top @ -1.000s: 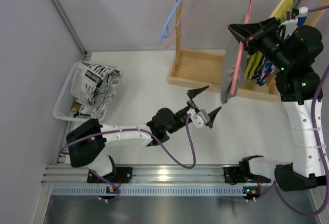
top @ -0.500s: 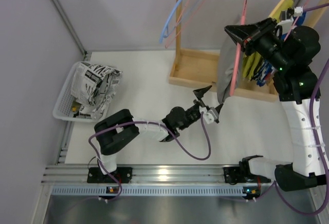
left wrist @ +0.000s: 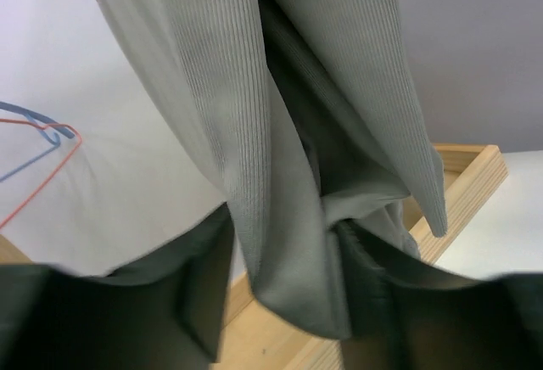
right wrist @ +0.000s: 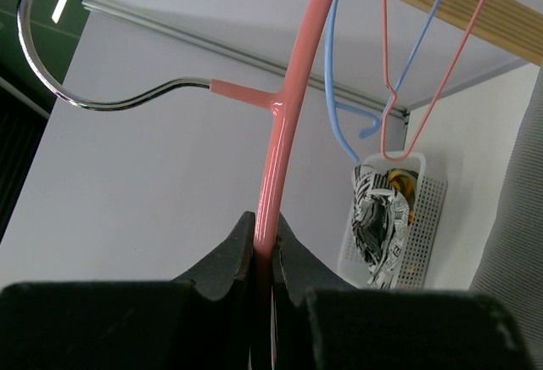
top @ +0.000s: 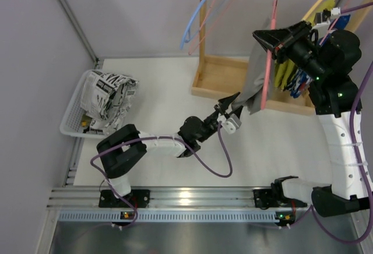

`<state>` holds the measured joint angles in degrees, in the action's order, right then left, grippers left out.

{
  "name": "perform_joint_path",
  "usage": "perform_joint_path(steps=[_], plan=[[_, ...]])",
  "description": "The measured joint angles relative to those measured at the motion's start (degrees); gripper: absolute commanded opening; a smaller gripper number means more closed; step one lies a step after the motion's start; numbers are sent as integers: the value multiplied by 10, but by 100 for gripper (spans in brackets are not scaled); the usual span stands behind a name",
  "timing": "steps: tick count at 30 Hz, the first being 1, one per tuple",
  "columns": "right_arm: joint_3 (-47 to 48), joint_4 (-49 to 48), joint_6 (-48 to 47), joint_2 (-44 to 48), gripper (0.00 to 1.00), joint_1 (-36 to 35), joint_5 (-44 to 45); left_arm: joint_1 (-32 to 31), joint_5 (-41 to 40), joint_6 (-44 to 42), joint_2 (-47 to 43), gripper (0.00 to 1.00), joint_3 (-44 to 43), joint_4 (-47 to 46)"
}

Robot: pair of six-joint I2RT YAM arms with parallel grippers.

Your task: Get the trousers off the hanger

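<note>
Left wrist view: one pair of trousers (left wrist: 254, 132), top cut off, hangs between the fingers of the left gripper (left wrist: 284, 247), grip unclear; right gripper (right wrist: 265, 236) pinches the single pink hanger (right wrist: 270, 175).

Saw only blurred fingers (left wrist: 191, 302); could not judge the hold of the left gripper (left wrist: 280, 247) on the trousers (left wrist: 212, 90), cropped at the top edge.

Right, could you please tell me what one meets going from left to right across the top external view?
White mesh plastic basket, light blue wire hanger, grey-taupe fabric trousers, thin pink wire hanger, yellow-green garment.
</note>
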<state>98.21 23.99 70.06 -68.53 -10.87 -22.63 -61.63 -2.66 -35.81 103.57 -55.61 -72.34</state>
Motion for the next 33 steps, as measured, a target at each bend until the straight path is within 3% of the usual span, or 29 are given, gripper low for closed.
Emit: perform_joint_path(steps=[1,6,16,25,33], plan=[[-1,-1,0,0,0,0,-2,0,2,-4,-11,24,7,-1],[-25,-19,-7,1,0,0,-18,2,-4,-16,-38,0,15,-11],[-90,-23,-40,2,0,0,-54,36,-28,-9,-65,0,-21,0],[-77,-56,-37,-2,0,0,-60,68,-33,61,-174,0,13,66],[-47,-68,-45,-9,0,-15,-52,71,-59,154,-164,0,40,173]])
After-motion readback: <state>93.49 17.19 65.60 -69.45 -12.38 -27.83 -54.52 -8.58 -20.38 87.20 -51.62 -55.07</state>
